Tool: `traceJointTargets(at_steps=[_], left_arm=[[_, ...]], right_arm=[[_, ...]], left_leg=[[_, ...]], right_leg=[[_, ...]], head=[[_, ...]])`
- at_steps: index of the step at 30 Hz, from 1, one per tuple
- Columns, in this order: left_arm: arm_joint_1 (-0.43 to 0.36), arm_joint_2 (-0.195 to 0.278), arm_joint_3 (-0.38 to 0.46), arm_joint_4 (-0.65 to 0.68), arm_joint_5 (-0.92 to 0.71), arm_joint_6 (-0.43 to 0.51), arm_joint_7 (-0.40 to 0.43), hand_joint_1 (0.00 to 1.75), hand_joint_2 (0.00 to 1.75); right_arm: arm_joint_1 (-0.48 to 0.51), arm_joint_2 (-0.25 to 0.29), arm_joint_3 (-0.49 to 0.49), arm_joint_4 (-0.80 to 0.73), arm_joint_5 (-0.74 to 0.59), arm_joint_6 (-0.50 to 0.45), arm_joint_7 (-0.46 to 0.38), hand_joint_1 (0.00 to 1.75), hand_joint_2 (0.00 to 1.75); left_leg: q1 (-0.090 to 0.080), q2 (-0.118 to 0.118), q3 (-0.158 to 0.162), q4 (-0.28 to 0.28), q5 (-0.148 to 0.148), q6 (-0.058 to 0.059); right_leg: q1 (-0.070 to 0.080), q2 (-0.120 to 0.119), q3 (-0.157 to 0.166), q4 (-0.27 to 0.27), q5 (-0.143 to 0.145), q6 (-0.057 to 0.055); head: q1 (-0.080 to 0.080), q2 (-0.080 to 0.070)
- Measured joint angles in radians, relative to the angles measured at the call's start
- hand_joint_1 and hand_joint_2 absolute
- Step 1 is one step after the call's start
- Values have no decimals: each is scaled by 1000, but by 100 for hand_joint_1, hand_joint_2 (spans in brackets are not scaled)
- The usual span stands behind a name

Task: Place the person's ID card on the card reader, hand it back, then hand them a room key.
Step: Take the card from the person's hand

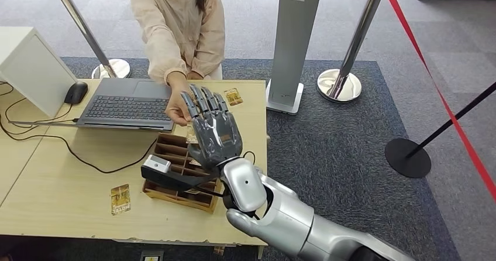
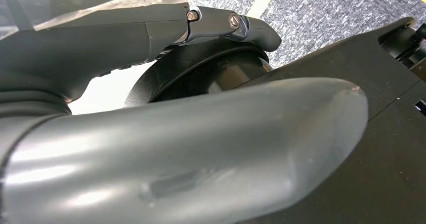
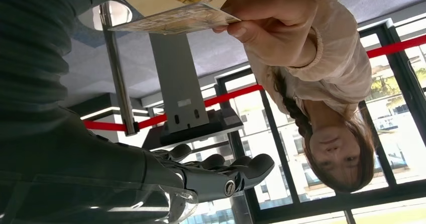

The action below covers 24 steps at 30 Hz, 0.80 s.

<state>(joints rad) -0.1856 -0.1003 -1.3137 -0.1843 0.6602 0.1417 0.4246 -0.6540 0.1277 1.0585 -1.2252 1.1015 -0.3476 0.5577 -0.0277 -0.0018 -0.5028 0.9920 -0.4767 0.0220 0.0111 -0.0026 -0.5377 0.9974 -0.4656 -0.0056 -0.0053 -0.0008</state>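
Note:
My right hand point(image 1: 214, 133) is raised over the table's right part, fingers straight and apart, nothing gripped. Just beyond it is the person's hand point(image 1: 177, 105). The right wrist view shows that hand point(image 3: 266, 13) pinching a yellowish ID card point(image 3: 176, 19), held flat and pointing toward my palm, above my dark fingers point(image 3: 221, 176); I cannot tell if the card touches my hand. My small grey right wrist camera sits on a black bracket over a wooden compartment box point(image 1: 175, 186). My left hand point(image 2: 201, 148) holds nothing, thumb and fingers apart.
A laptop point(image 1: 126, 103), a mouse point(image 1: 76, 91) and a white box point(image 1: 32, 68) occupy the table's far left. Loose cards lie on the table point(image 1: 58, 185), one near its front point(image 1: 120, 198), another at the far right point(image 1: 233, 96). Beyond stand a grey kiosk post point(image 1: 292, 38) and barrier posts point(image 1: 339, 82).

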Motion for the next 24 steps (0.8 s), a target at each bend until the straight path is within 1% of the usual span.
traceJointTargets(at_steps=[5, 6, 8, 9, 10, 12, 24], left_arm=[[-1, -2, 0, 1, 2, 2, 0, 0, 0], [-1, -2, 0, 1, 2, 2, 0, 0, 0], [-1, -2, 0, 1, 2, 2, -1, 0, 0], [-1, -2, 0, 1, 2, 2, -1, 0, 0], [-1, -2, 0, 1, 2, 1, -1, 0, 0], [-2, -2, 0, 1, 2, 1, -1, 0, 0], [-1, -2, 0, 1, 0, 1, -1, 0, 0]], right_arm=[[-8, 13, 0, 25, 0, -3, 0, 3, 175], [-9, 15, 0, 29, 0, -3, 0, 12, 175], [-10, 18, 0, 36, -1, -4, -1, 87, 175], [-10, 20, 0, 39, -2, -5, -2, 129, 175], [-10, 22, 0, 43, -3, -6, -3, 163, 175], [-10, 25, 0, 50, -7, -8, -3, 175, 175], [-9, 31, -1, 70, -9, -22, 1, 175, 175]], left_leg=[[0, 0, 0, 0, 0, 0], [0, 0, 0, 0, 0, 0], [0, 0, 0, 0, 0, 0], [0, 0, 0, 0, 0, 0], [0, 0, 0, 0, 0, 0], [0, 0, 0, 0, 0, 0], [0, 0, 0, 0, 0, 0]], right_leg=[[0, 0, 0, 0, 0, 0], [0, 0, 0, 0, 0, 0], [0, 0, 0, 0, 0, 0], [0, 0, 0, 0, 0, 0], [0, 0, 0, 0, 0, 0], [0, 0, 0, 0, 0, 0], [0, 0, 0, 0, 0, 0]], head=[[0, 0], [0, 0], [0, 0], [0, 0], [0, 0], [0, 0], [0, 0]])
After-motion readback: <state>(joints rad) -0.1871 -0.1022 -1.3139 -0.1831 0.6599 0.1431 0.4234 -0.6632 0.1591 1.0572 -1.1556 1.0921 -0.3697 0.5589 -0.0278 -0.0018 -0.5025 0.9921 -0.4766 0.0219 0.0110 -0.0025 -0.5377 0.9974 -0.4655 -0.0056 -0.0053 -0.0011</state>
